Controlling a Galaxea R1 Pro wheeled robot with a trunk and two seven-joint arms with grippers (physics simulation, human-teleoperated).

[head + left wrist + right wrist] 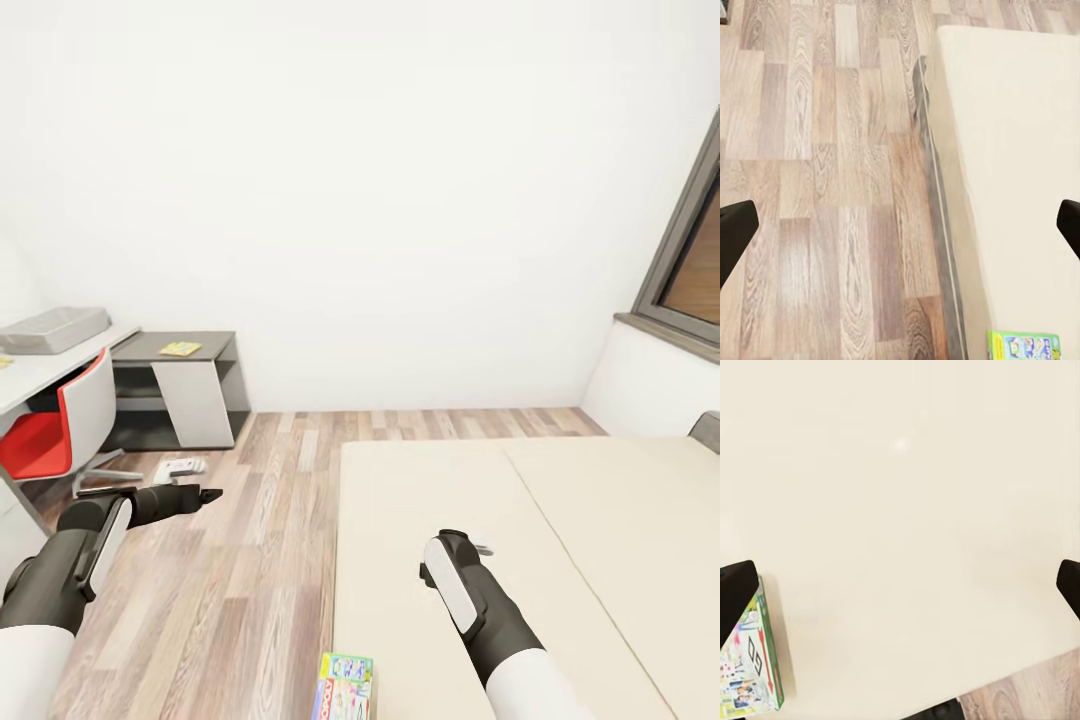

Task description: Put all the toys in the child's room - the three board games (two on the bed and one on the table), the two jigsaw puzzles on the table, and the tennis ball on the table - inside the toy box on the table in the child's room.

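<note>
2 arms: white upper sleeves, dark grey forearms with white panels, black fingers [205, 494].

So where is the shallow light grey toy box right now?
In the head view the shallow light grey toy box sits far left on the glossy white desk, behind the red chair.

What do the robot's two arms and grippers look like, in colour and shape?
Both arms are rounded: white upper segments, then dark grey forearms, each bearing a long white panel. The left gripper is dark and ends in slim black fingers. The right gripper is dark with a small grey tip. In the wrist views the fingertips look black and blunt. No cables or markings show.
</note>
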